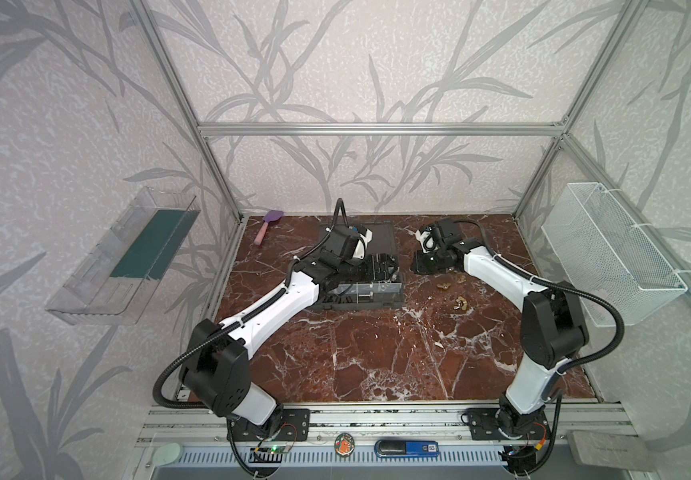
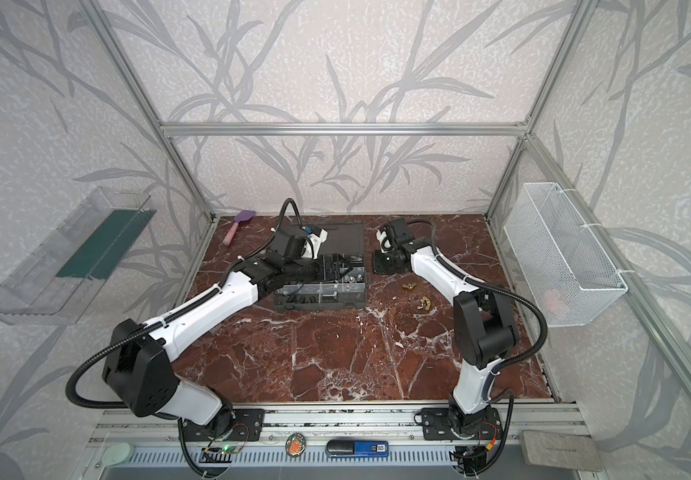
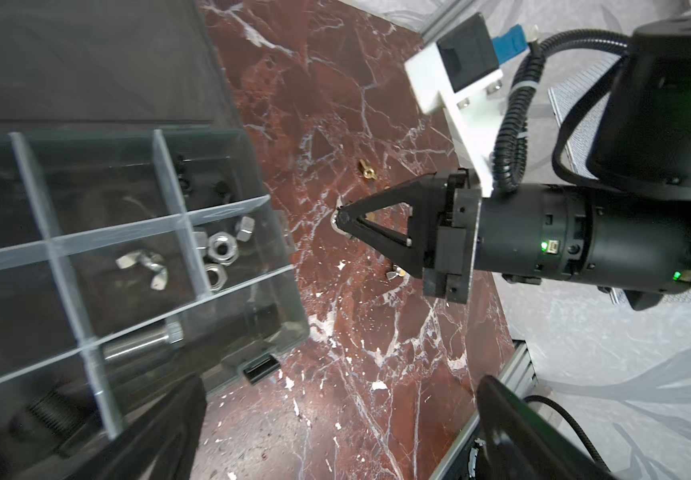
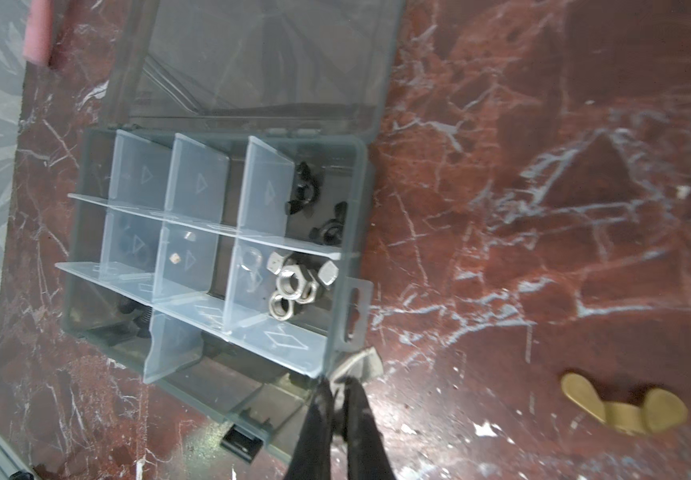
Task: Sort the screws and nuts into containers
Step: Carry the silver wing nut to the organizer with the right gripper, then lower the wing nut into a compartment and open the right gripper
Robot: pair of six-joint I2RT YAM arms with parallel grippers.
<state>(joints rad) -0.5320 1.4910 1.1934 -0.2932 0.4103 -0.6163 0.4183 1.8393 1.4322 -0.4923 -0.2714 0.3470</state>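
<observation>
The right hand [image 4: 339,386], pinched shut on what looks like a silver wing nut [image 4: 360,365], moves above the table beside the right side of the organizer case [image 4: 354,232]; the left hand [image 1: 379,266] is spread wide and empty over the case. Loose brass wing nuts [image 4: 622,405] lie on the table [image 4: 501,124] near the case. Light, hard and likely slippery, they are probably best gripped across the wings

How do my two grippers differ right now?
The left gripper is open wide; the right gripper is shut, pinching a silver piece. The left hangs over the case; the right moves above the table, beside the case's right side. Both have black fingers.
</observation>
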